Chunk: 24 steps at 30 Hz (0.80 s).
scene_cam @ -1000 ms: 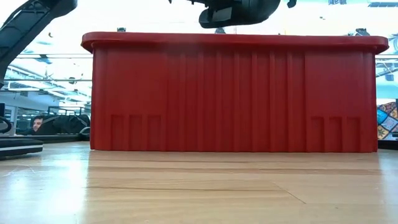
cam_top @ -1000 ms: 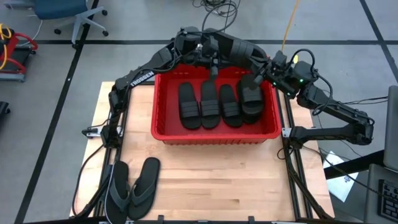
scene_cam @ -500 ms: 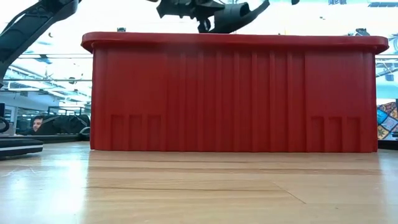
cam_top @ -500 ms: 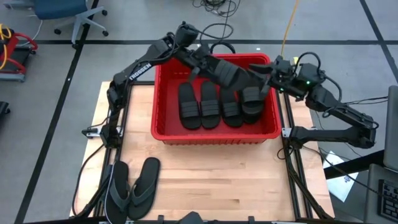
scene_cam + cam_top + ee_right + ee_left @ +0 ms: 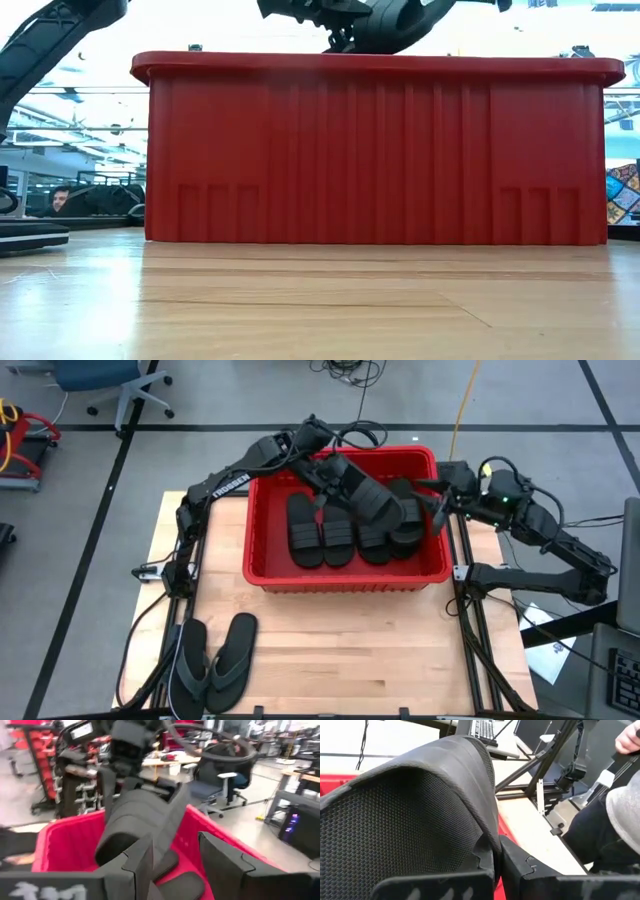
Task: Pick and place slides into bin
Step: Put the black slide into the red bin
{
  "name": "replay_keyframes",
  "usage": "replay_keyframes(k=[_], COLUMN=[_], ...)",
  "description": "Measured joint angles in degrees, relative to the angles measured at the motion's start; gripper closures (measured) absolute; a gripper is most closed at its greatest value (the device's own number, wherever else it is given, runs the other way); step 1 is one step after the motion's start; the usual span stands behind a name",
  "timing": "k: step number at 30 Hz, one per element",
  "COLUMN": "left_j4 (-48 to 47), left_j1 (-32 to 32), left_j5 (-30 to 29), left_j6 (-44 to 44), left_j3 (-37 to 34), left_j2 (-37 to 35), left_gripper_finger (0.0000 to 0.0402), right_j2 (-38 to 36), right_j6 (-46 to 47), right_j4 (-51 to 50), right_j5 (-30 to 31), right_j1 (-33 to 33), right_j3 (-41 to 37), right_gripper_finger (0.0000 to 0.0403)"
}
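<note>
From above, the red bin (image 5: 345,575) sits at the far middle of the wooden table (image 5: 330,650), with five black slides (image 5: 322,528) lying side by side on its floor, the two rightmost stacked, straps ribbed. The left gripper (image 5: 325,472) reaches over the bin's far rim, pinching a sixth slide (image 5: 372,500) that slants across the parked ones toward the bin's right end. The right gripper (image 5: 437,500) hangs over the bin's right wall, close to the carried slide's far end. Two thong flip-flops (image 5: 212,660) lie together near the table's front left corner, well apart from the bin.

At table height, the bin (image 5: 378,150) fills the frame as a slotted red wall under a thick rim; none of its contents show. Only the held slide (image 5: 395,22) and the dark gripper hardware rise above the rim.

The left wrist camera sees the held slide (image 5: 410,815) close up: a finely dimpled black sole, curving edge-on, clamped between that arm's dark fingers (image 5: 530,870). Beyond the table, part of a person in dark and grey clothing (image 5: 615,820) is visible.

The right wrist camera looks into the bin (image 5: 65,845), showing the held slide (image 5: 137,817) hanging strap-outward from the left gripper (image 5: 130,745), above a slide (image 5: 177,887) on the floor. The right arm's own fingers (image 5: 225,857) stand spread and hold nothing.
</note>
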Motion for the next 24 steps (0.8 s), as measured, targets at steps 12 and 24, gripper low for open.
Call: replay_keyframes(k=[12,24], left_j4=[0.3,10.1], left_j1=[4.3,7.2], left_j5=[1.9,13.2], left_j6=[-11.7,-31.5], left_j3=[0.1,0.1], left_j2=[0.0,0.0], left_gripper_finger=[0.0401,0.0401], right_j2=[0.3,6.5], right_j6=[-26.4,-59.7], right_j4=[-5.4,-1.0], right_j5=[-4.8,18.1], right_j1=[1.5,9.8], right_j3=[0.0,0.0], right_gripper_finger=[0.0235,0.0205])
